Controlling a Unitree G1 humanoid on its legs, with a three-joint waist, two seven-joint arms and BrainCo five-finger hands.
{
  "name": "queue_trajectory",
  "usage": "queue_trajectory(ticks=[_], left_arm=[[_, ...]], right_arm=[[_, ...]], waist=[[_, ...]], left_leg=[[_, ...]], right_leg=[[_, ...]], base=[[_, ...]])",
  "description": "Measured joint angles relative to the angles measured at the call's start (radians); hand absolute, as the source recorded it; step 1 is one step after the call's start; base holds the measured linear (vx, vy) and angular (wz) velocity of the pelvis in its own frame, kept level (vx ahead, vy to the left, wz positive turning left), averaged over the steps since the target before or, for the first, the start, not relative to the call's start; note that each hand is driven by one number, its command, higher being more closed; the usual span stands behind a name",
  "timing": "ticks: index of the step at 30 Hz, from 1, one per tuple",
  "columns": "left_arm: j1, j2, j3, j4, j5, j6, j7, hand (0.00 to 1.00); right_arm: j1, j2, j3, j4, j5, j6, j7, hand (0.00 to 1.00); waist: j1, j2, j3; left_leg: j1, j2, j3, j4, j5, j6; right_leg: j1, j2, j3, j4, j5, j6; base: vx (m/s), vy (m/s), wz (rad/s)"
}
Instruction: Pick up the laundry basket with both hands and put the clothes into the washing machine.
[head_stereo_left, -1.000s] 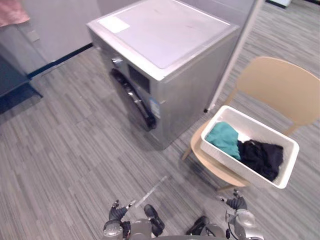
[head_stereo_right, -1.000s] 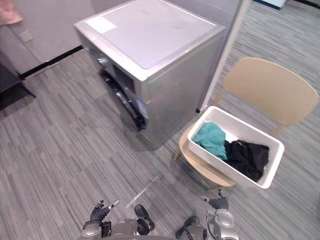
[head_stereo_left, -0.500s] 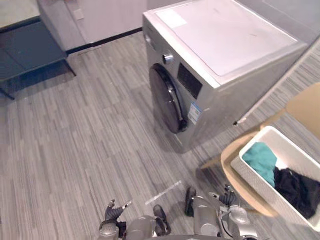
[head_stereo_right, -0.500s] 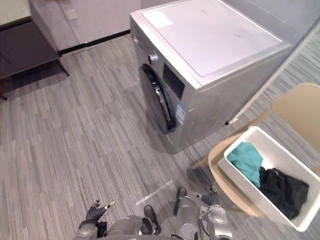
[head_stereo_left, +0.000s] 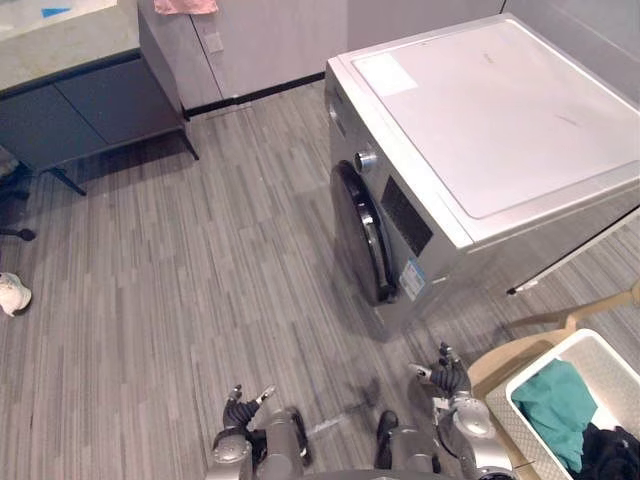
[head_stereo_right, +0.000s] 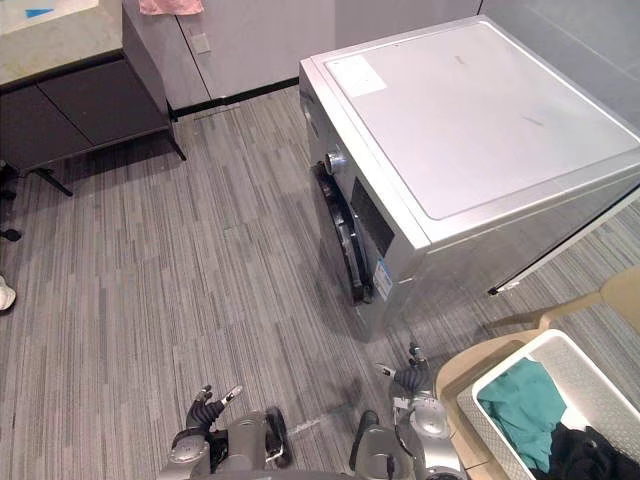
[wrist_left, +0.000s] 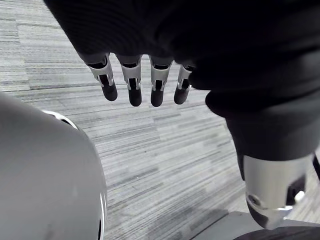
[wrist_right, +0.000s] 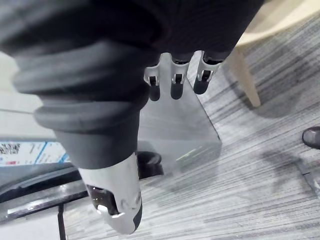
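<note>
Fingers (wrist_left: 131, 90) loose, nothing held: left robot hand (head_stereo_left: 238, 410), right robot hand (head_stereo_left: 445, 380).

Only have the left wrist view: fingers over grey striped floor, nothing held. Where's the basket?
Observer: The white plastic laundry basket sits on a beige chair, to the robot's front right.
Operator: Loaded?
Observer: Yes. A teal garment and a black garment lie inside it.
Operator: Right robot hand?
Observer: The right robot hand is open and empty, hanging low beside the chair, not touching the basket.
</note>
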Motion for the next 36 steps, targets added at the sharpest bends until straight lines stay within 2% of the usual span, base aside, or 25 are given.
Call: queue_trajectory(ticks=[1, 3, 4, 7, 10, 15, 22, 25, 26, 30, 33, 36], left_arm=[[-0.012, 0.014, -0.007, 0.012, 0.001, 0.000, -0.001, 0.00], [-0.017, 0.029, -0.031, 0.016, 0.002, 0.000, -0.006, 0.00], [-0.017, 0.031, -0.035, 0.016, 0.002, 0.000, -0.006, 0.00], [-0.009, 0.041, -0.036, 0.017, 0.002, 0.001, -0.005, 0.00], [-0.006, 0.043, -0.037, 0.014, 0.001, -0.001, -0.003, 0.00], [-0.012, 0.039, -0.065, -0.008, -0.013, -0.019, 0.002, 0.00], [-0.037, 0.039, -0.076, -0.052, -0.051, -0.034, 0.013, 0.00], [-0.042, 0.039, -0.083, -0.069, -0.052, -0.045, 0.027, 0.00], [-0.050, 0.040, -0.083, -0.078, -0.055, -0.049, 0.028, 0.00], [-0.057, 0.041, -0.087, -0.094, -0.085, -0.053, 0.028, 0.00], [-0.073, 0.063, -0.123, -0.091, -0.091, -0.053, 0.027, 0.00], [-0.088, 0.066, -0.153, -0.093, -0.097, -0.056, 0.026, 0.00]], right_arm=[[-0.008, 0.019, 0.005, -0.003, 0.000, 0.000, 0.000, 0.00], [-0.016, 0.028, 0.019, -0.003, 0.000, 0.000, 0.001, 0.00], [-0.024, 0.029, 0.025, -0.003, 0.000, 0.000, 0.001, 0.00], [-0.095, 0.028, 0.064, -0.002, 0.003, 0.000, 0.000, 0.00], [-0.210, 0.017, 0.063, 0.000, 0.036, -0.002, -0.010, 0.00], [-0.373, -0.057, 0.031, -0.006, 0.057, -0.007, -0.083, 0.00], [-0.558, -0.104, -0.007, -0.036, 0.075, -0.008, -0.200, 0.00], [-0.634, -0.138, -0.006, -0.027, 0.077, -0.007, -0.200, 0.00], [-0.695, -0.158, -0.003, 0.008, 0.080, -0.007, -0.201, 0.00], [-0.871, -0.238, 0.011, 0.149, 0.167, -0.005, -0.185, 0.00], [-0.963, -0.289, 0.093, 0.187, 0.210, -0.009, -0.105, 0.00], [-1.015, -0.312, 0.135, 0.203, 0.251, -0.007, -0.073, 0.00]], waist=[[0.001, -0.023, -0.003], [0.021, -0.033, -0.005], [0.022, -0.032, -0.004], [0.021, -0.014, 0.002], [0.025, 0.008, 0.011], [0.048, 0.044, 0.051], [0.059, 0.061, 0.151], [0.074, 0.062, 0.163], [0.073, 0.065, 0.188], [0.080, 0.070, 0.208], [0.078, 0.076, 0.223], [0.080, 0.081, 0.226]], left_leg=[[0.014, -0.022, 0.001, -0.049, -0.003, 0.006], [0.025, -0.050, 0.012, -0.061, -0.002, 0.008], [0.030, -0.059, 0.013, -0.063, 0.000, 0.011], [0.040, -0.079, 0.015, -0.075, 0.002, 0.013], [0.023, -0.091, 0.015, -0.123, 0.017, 0.035], [-0.051, -0.099, 0.006, -0.124, 0.041, 0.049], [-0.108, -0.108, -0.005, -0.116, 0.054, 0.059], [-0.156, -0.112, -0.013, -0.100, 0.059, 0.066], [-0.164, -0.118, -0.022, -0.097, 0.066, 0.071], [-0.217, -0.138, -0.052, -0.105, 0.089, 0.080], [-0.237, -0.150, -0.069, -0.129, 0.108, 0.080], [-0.274, -0.155, -0.107, -0.153, 0.124, 0.060]], right_leg=[[-0.006, -0.018, 0.003, -0.005, 0.005, 0.014], [0.000, -0.042, 0.015, -0.024, 0.015, 0.031], [0.007, -0.051, 0.018, -0.029, 0.016, 0.038], [0.006, -0.067, 0.028, -0.043, 0.023, 0.051], [-0.042, -0.067, 0.044, -0.033, 0.029, 0.059], [-0.134, -0.076, 0.049, 0.015, 0.035, 0.059], [-0.205, -0.092, 0.050, 0.064, 0.033, 0.058], [-0.253, -0.102, 0.048, 0.087, 0.033, 0.058], [-0.256, -0.107, 0.042, 0.092, 0.033, 0.058], [-0.303, -0.128, 0.021, 0.110, 0.036, 0.061], [-0.324, -0.138, 0.008, 0.114, 0.040, 0.066], [-0.358, -0.136, -0.008, 0.105, 0.057, 0.059]], base=[[0.14, 0.173, -0.04], [0.09, 0.162, -0.01], [0.05, 0.135, -0.01], [-0.01, 0.090, -0.05], [-0.08, 0.060, -0.11], [-0.06, 0.009, 0.01], [-0.02, -0.004, 0.04], [0.00, -0.011, 0.10], [-0.02, 0.006, 0.24], [-0.04, 0.002, 0.24], [-0.06, -0.017, 0.17], [-0.07, -0.028, 0.13]])
